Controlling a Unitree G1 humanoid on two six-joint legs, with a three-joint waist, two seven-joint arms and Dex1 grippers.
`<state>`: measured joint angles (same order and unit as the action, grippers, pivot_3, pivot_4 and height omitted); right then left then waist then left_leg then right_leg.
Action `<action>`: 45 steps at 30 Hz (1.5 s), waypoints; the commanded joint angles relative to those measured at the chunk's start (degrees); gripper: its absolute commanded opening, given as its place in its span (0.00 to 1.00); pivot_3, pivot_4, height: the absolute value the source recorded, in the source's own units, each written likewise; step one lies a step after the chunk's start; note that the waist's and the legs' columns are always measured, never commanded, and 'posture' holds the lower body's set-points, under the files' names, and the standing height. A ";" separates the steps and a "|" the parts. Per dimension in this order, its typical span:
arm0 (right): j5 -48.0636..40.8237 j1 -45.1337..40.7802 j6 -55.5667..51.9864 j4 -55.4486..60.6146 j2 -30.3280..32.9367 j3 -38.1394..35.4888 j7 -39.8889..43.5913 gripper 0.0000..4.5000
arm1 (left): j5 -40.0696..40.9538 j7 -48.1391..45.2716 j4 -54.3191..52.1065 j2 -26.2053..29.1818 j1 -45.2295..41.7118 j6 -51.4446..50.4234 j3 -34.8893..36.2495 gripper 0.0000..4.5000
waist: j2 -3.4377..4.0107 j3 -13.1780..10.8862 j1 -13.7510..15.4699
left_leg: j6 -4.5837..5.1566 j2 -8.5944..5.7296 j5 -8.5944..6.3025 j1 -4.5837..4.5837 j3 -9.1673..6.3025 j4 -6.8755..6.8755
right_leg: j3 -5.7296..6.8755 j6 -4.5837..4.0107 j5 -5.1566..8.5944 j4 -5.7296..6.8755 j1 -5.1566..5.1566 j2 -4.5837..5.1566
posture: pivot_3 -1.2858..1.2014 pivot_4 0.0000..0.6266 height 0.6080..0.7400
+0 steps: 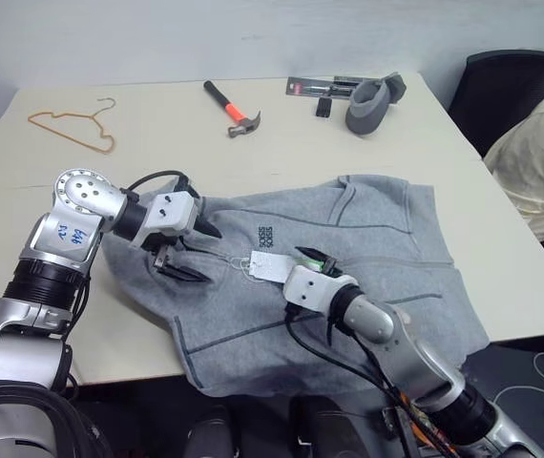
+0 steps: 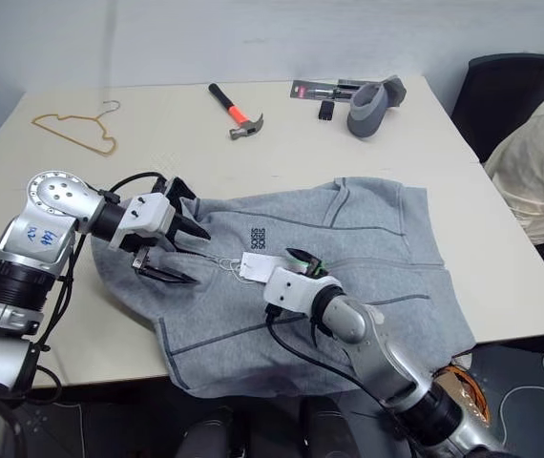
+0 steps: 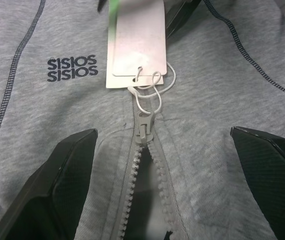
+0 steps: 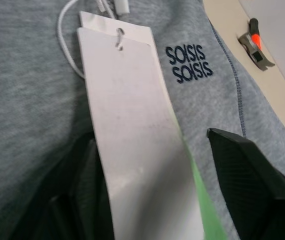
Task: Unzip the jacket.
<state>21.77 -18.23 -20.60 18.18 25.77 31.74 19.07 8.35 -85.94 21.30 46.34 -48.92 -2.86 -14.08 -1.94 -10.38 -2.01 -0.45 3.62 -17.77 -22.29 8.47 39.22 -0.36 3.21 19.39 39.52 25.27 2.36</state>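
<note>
**Operator:** Two grippers are in play over the jacket point(image 1: 348, 277), which lies flat on the counter point(image 1: 205, 143) with its collar end toward my left arm. I take the zipper pull point(image 3: 146, 126) as my landmark. The zip is parted on the collar side of the pull and shut beyond it, so I judge the job barely begun.

**Spotter:** What are the fingers doing?

**Operator:** The left gripper point(image 1: 194, 250) has its fingers spread wide, one on either side of the pull, gripping nothing. The right gripper point(image 4: 147, 200) sits past the pull, over the closed stretch. Its fingers stand apart with the hang tag point(image 3: 136, 42) lying between them; I can't say they're pinching it.

**Spotter:** Is the tag any use?

**Operator:** It's tied to the pull by a white loop of string point(image 3: 150, 92), so I think towing on it would run the slider down. But string can slip or snap. I'd rather pin the fleece beside the collar end with the left fingers, close the right fingers on the pull itself, and draw straight along the teeth, away from the collar. A sideways pull risks bunching cloth into the slider.
</note>
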 commanded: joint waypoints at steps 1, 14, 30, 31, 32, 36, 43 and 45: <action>1.78 1.08 3.29 0.03 -0.49 -1.39 -0.90 0.44 | -0.69 -0.11 0.64 -0.07 0.69 1.18 0.88 1.00 | 0.00 0.00 0.03 | 0.00 0.00 0.00 0.00 0.00 0.00 | 0.00 0.00 0.00 0.00 0.00 0.00 | 0.52 0.24 1.00; -2.72 6.09 -0.16 5.51 -4.37 -12.95 -0.04 0.01 | -9.59 12.49 17.44 -10.63 0.45 14.11 -0.78 1.00 | -0.03 0.02 0.56 | 0.00 -0.06 0.00 0.01 -0.01 0.03 | 0.04 0.02 -0.01 0.00 -0.05 0.11 | 0.52 0.24 1.00; -10.43 8.19 -9.56 7.92 0.85 -46.04 -1.36 0.01 | -12.23 18.12 29.34 -12.82 1.00 21.95 -0.49 1.00 | -0.01 0.24 1.96 | 0.15 -0.11 -0.12 1.20 -0.16 -0.11 | 0.23 0.04 -0.02 -0.40 -1.50 0.14 | 0.52 0.24 1.00; -11.11 8.65 -9.54 7.21 1.91 -48.36 -1.38 0.01 | -12.38 18.29 29.60 -12.77 0.94 22.30 -0.50 1.00 | 0.00 0.25 1.91 | 0.15 -0.10 -0.12 1.22 -0.16 -0.11 | 0.23 0.05 -0.03 -0.41 -1.53 0.14 | 0.52 0.24 1.00; -11.88 9.13 -9.30 6.05 3.27 -51.34 -1.35 0.01 | -12.52 18.50 29.82 -12.73 0.86 22.58 -0.52 1.00 | 0.04 0.27 1.83 | 0.15 -0.10 -0.12 1.25 -0.16 -0.13 | 0.22 0.05 -0.03 -0.42 -1.55 0.13 | 0.52 0.24 1.00; -15.25 10.81 -6.93 -1.44 10.05 -63.40 -0.51 0.01 | -12.54 19.03 30.51 -12.69 0.61 23.12 -0.42 1.00 | 0.36 0.45 1.79 | 0.15 -0.09 -0.13 1.30 -0.13 -0.23 | 0.19 0.06 -0.03 -0.52 -1.58 0.11 | 0.52 0.24 1.00; -22.34 7.61 -0.84 -24.13 23.44 -77.30 1.66 0.01 | -12.51 19.49 31.37 -12.64 0.36 23.70 -0.35 1.00 | 0.77 0.69 1.42 | 0.20 -0.10 -0.16 1.52 0.00 -0.42 | 0.03 0.10 -0.05 -0.70 -1.70 0.05 | 0.52 0.24 1.00; -23.97 5.38 1.57 -30.63 27.19 -78.29 1.98 0.01 | -12.47 19.62 31.43 -12.64 0.40 23.79 -0.22 1.00 | 0.81 0.72 1.17 | 0.20 -0.16 -0.16 1.82 0.09 -0.70 | -0.04 0.11 -0.06 -0.85 -1.91 0.08 | 0.52 0.24 1.00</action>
<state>-0.53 -10.85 -22.48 -9.16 49.28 -43.21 21.30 -0.37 -68.25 50.40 32.66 -49.29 21.32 -13.34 -1.13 -9.67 -0.84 -0.27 3.42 -17.90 -20.38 8.60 38.32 -0.44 3.33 19.33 38.62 23.33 2.46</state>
